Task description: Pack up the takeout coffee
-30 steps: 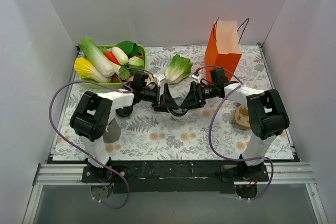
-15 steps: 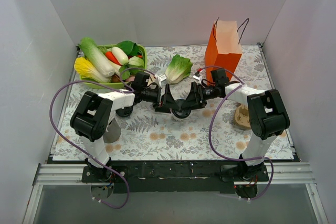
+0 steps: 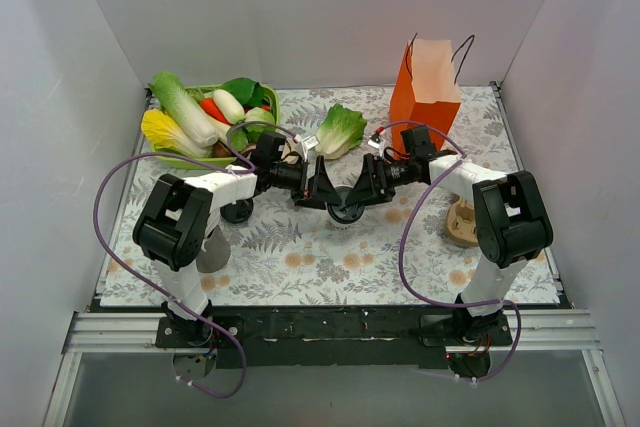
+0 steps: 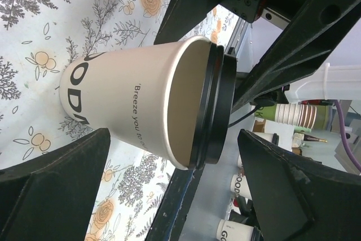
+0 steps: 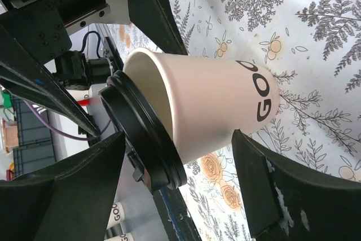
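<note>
The takeout coffee (image 3: 345, 210), a white paper cup (image 4: 130, 100) with a black lid (image 4: 217, 111), stands mid-table between my two grippers. The lid sits crooked: one side is lifted and the cup's inner wall shows under it (image 5: 155, 91). My left gripper (image 3: 322, 190) faces it from the left and is open, its fingers (image 4: 62, 190) spread wide of the cup and touching nothing. My right gripper (image 3: 368, 187) faces it from the right, also open, with its fingers (image 5: 287, 196) apart from the cup (image 5: 220, 105). The orange paper bag (image 3: 428, 97) stands open at the back right.
A green tray (image 3: 180, 159) piled with vegetables sits at the back left, and a loose cabbage (image 3: 340, 130) lies behind the grippers. A black lid disc (image 3: 237, 212) lies by the left arm. A brown holder (image 3: 462, 222) sits by the right arm.
The left gripper's jaws have widened a little. Both grippers have shifted slightly toward the back. The cup stays between them.
</note>
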Controlling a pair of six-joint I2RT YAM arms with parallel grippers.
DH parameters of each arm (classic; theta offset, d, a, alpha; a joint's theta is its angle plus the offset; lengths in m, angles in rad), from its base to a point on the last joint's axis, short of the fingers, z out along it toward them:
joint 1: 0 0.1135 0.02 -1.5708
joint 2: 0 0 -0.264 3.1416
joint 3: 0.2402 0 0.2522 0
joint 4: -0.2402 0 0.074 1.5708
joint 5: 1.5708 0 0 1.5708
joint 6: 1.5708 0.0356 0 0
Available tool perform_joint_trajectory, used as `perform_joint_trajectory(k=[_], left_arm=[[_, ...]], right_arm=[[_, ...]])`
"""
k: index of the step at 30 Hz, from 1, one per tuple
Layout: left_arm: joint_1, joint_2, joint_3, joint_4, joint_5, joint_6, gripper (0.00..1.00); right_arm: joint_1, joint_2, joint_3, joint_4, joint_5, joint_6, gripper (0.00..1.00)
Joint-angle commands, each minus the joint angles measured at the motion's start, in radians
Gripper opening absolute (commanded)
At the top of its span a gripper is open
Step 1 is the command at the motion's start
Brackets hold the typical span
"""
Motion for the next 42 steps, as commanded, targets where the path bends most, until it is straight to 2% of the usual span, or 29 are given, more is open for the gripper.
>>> perform_joint_trajectory(k=[1, 18, 28, 42], left_arm=[[-0.001, -0.061, 0.028, -0.032, -0.016, 0.04, 0.98], [-0.001, -0.057, 0.014, 0.031, 0.026, 0.006, 0.98], [-0.001, -0.067, -0.002, 0.034, 0.041, -0.003, 0.98], [-0.011, -0.061, -0.032, 0.118, 0.076, -0.057, 0.98]], right_arm=[[-0.006, -0.024, 0.049, -0.039, 0.036, -0.036, 0.84], [-0.004, 0.045, 0.153, -0.095, 0.095, -0.065, 0.84], [0.007, 0.053, 0.16, -0.09, 0.118, -0.065, 0.83], [0.039, 0.062, 0.173, -0.062, 0.147, -0.056, 0.83]])
